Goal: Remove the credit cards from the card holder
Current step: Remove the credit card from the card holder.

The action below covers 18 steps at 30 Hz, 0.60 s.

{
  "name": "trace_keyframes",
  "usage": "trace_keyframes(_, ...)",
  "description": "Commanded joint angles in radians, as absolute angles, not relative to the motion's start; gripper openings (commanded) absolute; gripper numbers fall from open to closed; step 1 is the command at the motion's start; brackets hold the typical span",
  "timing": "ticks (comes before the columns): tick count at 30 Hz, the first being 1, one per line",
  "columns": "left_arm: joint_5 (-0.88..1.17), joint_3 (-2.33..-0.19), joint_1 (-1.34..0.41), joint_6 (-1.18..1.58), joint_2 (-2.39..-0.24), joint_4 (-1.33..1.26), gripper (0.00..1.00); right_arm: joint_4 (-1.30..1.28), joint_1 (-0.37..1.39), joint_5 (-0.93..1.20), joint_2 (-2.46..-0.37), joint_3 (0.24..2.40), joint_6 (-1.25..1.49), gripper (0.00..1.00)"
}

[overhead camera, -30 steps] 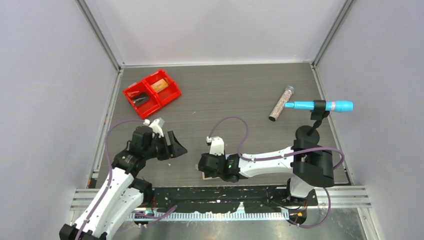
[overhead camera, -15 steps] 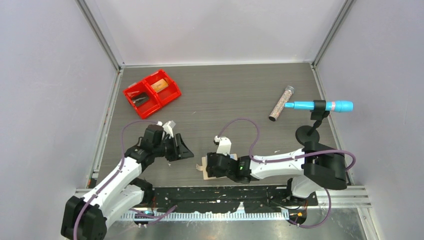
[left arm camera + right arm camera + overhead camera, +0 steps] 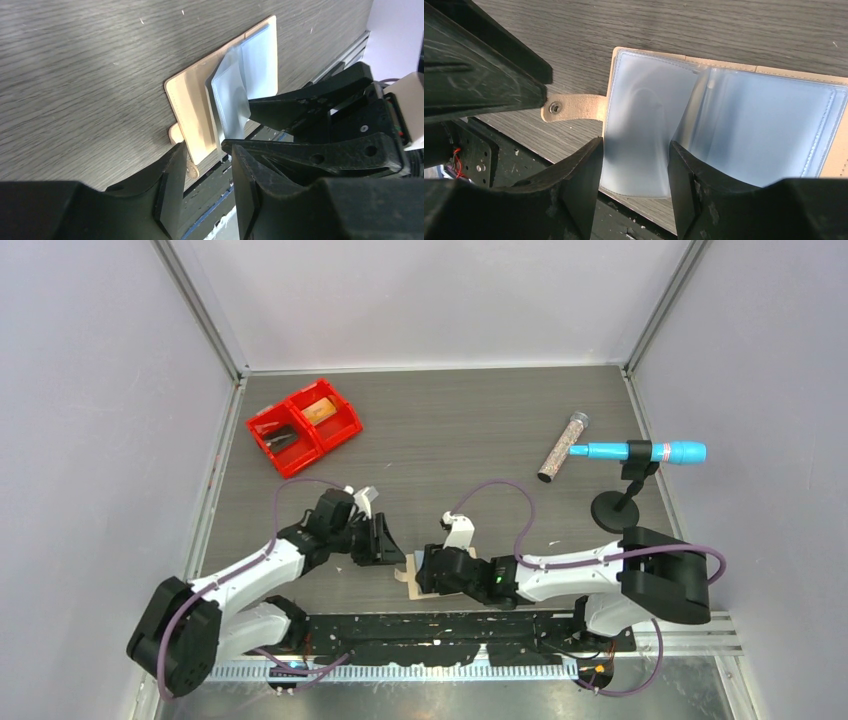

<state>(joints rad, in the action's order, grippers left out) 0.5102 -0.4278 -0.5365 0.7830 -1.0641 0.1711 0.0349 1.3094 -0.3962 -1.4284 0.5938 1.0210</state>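
Top external view had the card holder [image 3: 408, 578] lying open at the very near edge of the table [image 3: 470, 420], between your two grippers. The red bin [image 3: 325, 448], a glitter tube [image 3: 563, 447] and a blue pen on a stand [image 3: 640, 451] sat well apart toward the far side. Your left gripper [image 3: 390, 545] hovered just beside the holder's left end, jaws slightly apart, nothing in them. In the right wrist view one of its fingers [image 3: 474, 60] sat right next to the snap tab [image 3: 574, 108]. Your right gripper [image 3: 428, 570] also had jaws apart, straddling one clear plastic leaf [image 3: 636, 145] that stood up bowed off the blue-grey panels. It looked to be touching the leaf's edges, but I couldn't tell if it truly squeezed. No cards showed plainly; the sleeves were foggy, so I couldn't tell which held one. My read was early stage: holder open, nothing out yet. Main risk was that the holder sat just short of the table edge by the black rail [image 3: 450, 625], so any drag toward you could tip it off. Second, nothing pinned the holder, so pulling on that leaf would likely lift the whole thing instead of freeing a card. Third, the slick, floppy leaf could slip out and flop shut. Last, your grippers were nearly touching, so bringing the left one onto the tab could knock the right fingers.
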Motion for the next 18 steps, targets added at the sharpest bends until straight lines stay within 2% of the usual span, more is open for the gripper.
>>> trace_keyframes(1, 0.526, -0.467, -0.574, 0.796, -1.119, 0.079, 0.4, 0.118, 1.298, -0.4, -1.379, 0.556, 1.034, 0.56)
trace_keyframes(18, 0.498, -0.478, -0.632, 0.842, -1.259, -0.059, 0.36, 0.189, 1.281, -0.381, -1.32, 0.48, 1.037, 0.56)
